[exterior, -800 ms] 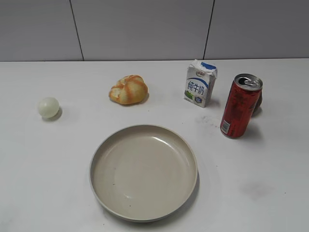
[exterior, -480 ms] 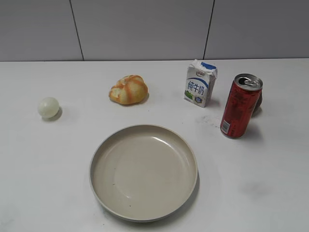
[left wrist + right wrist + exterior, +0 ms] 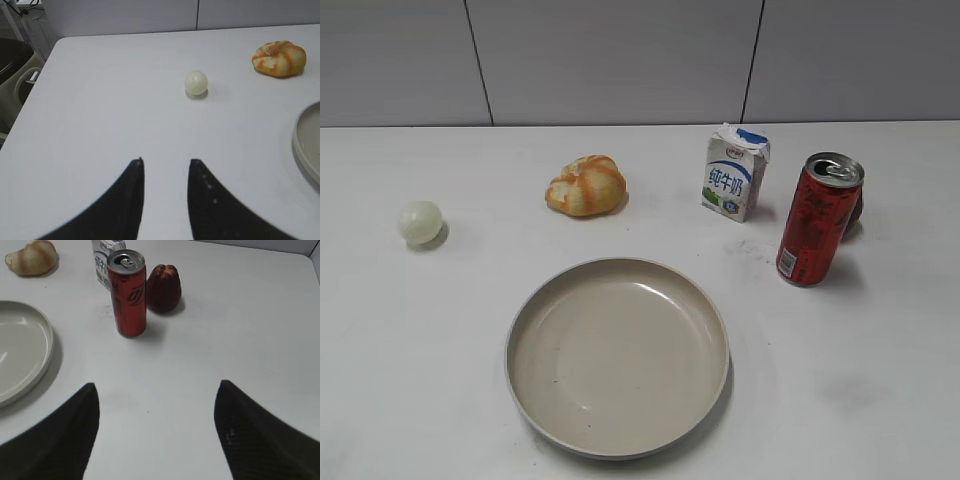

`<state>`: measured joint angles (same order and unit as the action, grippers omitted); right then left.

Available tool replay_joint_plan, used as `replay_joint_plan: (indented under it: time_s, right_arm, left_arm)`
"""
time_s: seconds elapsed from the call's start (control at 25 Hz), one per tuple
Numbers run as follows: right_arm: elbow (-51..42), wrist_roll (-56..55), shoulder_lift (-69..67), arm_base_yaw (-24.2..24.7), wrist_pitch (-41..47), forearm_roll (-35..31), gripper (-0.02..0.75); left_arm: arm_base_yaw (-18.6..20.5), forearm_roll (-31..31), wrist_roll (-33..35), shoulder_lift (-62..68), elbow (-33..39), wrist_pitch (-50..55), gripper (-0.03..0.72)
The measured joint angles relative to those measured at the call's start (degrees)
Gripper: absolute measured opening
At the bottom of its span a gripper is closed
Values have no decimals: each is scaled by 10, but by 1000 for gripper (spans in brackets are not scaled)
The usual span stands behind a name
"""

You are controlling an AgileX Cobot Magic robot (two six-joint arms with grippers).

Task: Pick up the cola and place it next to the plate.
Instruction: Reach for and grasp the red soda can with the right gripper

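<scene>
The cola (image 3: 817, 221), a tall slim red can with a silver top, stands upright at the right of the table, to the right of the plate; it also shows in the right wrist view (image 3: 128, 294). The plate (image 3: 525, 330), large, round and beige, lies at the front middle; its rim shows in the right wrist view (image 3: 46, 337) and the left wrist view (image 3: 299, 145). My right gripper (image 3: 156, 385) is open and empty, well short of the cola. My left gripper (image 3: 165, 161) is open and empty over bare table. Neither gripper shows in the exterior view.
A white-and-blue milk carton (image 3: 735, 173) stands left of and behind the can. A dark red fruit (image 3: 163, 287) sits right behind the can. A bread roll (image 3: 586, 186) and a pale ball (image 3: 421, 222) lie at the back left. The table's left edge (image 3: 30, 95) is near.
</scene>
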<state>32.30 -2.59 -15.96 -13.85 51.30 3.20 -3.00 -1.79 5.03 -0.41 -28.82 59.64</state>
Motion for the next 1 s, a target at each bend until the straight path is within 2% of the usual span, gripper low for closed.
replay_joint_plan:
  time_s: [0.2, 0.68, 1.0]
  right_arm:
    - [85, -31, -152, 0, -4, -2, 574]
    - [302, -34, -477, 0, 33, -67, 589]
    - [440, -35, -660, 0, 99, -83, 605]
  left_arm:
    - [0, 0, 0, 0, 0, 0, 236]
    - [0, 0, 0, 0, 0, 0, 236]
    - [0, 0, 0, 0, 0, 0, 236]
